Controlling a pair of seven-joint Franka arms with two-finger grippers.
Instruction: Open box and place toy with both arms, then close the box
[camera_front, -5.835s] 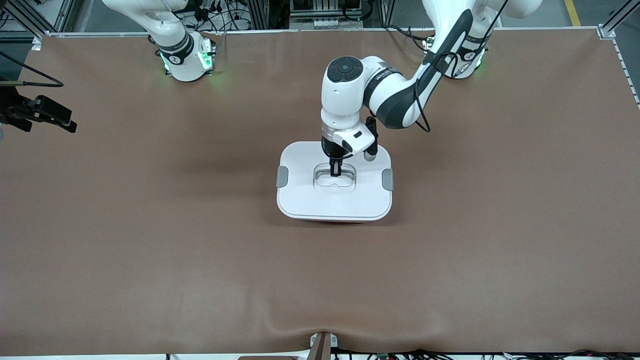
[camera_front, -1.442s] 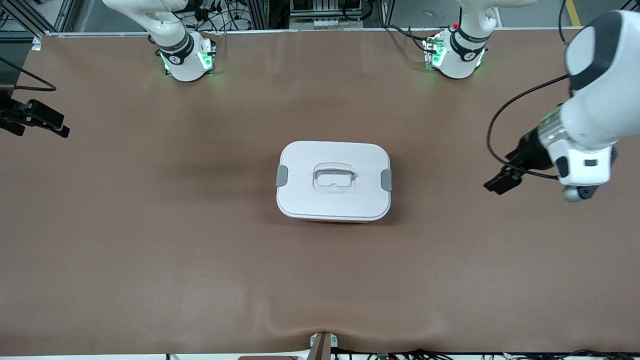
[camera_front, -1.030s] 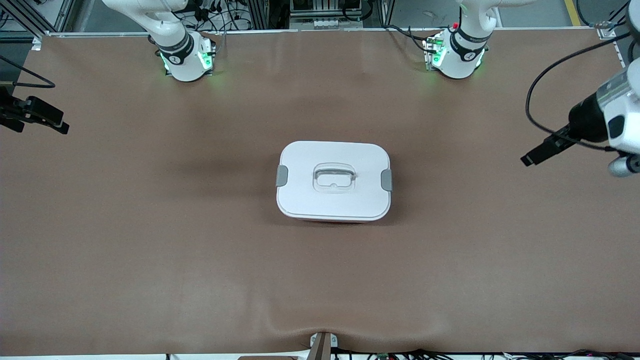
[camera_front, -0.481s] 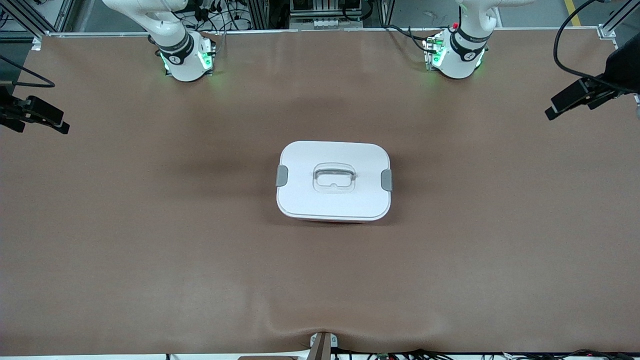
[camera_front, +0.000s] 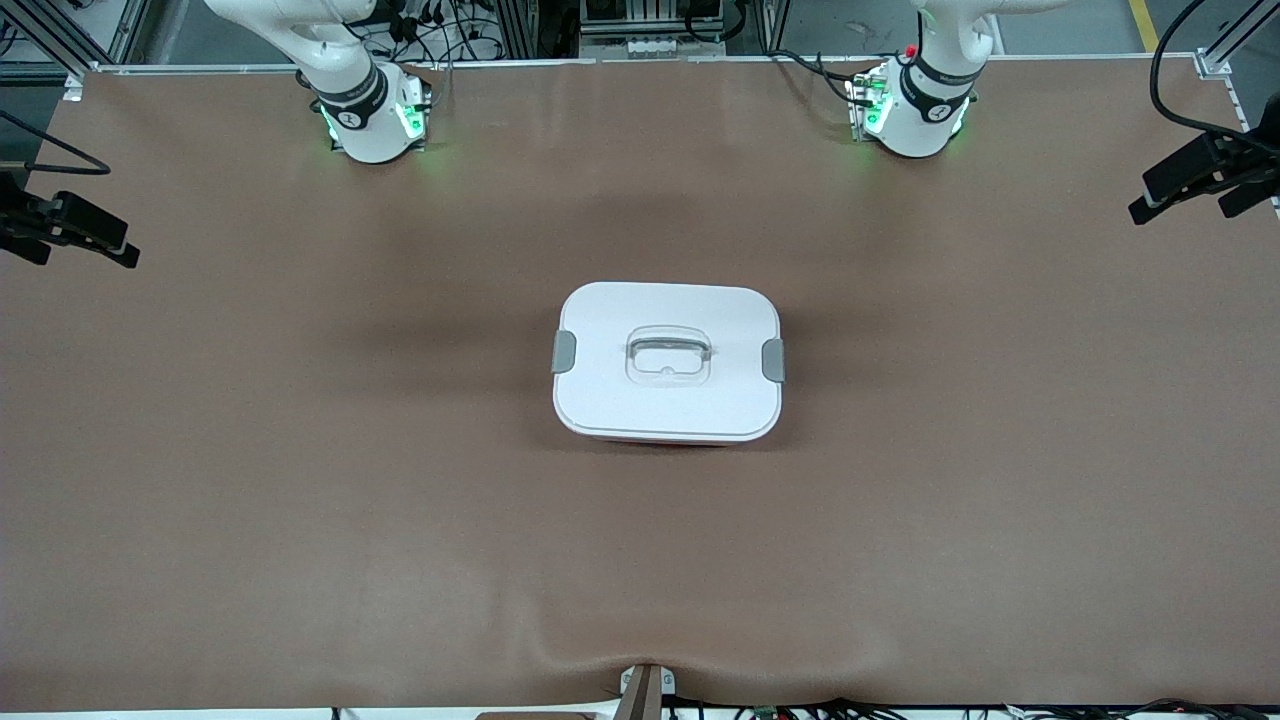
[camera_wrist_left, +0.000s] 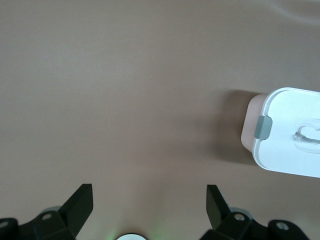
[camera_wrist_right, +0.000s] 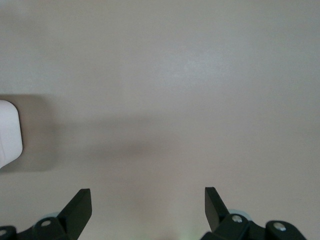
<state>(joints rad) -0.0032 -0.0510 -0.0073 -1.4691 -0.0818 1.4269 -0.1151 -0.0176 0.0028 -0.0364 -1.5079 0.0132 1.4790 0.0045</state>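
Front view first: the box (camera_front: 668, 362) sits in the middle of the brown table (camera_front: 300, 480), lid (camera_front: 620, 400) on, with a grey clip (camera_front: 564, 351) on the side toward the right arm's end and another clip (camera_front: 773, 360) toward the left arm's end. The clear handle (camera_front: 669, 354) lies in the lid's recessed centre. A thin strip of pink tub peeks out under the lid's edge nearest the camera. No toy visible anywhere, so can't say where it is.

The left gripper (camera_front: 1195, 180) hangs over the table edge at the left arm's end, well apart from the box, holding nothing. The right gripper (camera_front: 70, 232) is over the edge at the right arm's end, also empty and well away. Both arm bases stand along the top with green lights glowing.

Left wrist view: the left gripper (camera_wrist_left: 150, 205) has its fingers (camera_wrist_left: 77, 202) spread wide with only bare table between them. The box (camera_wrist_left: 287, 132) shows off to one side, pink tub wall and one clip (camera_wrist_left: 263, 128) visible.

Right wrist view: the right gripper (camera_wrist_right: 148, 204) is spread wide too, fingers (camera_wrist_right: 78, 204) over bare table, and only a white corner of the lid (camera_wrist_right: 9, 134) pokes in at the frame edge.
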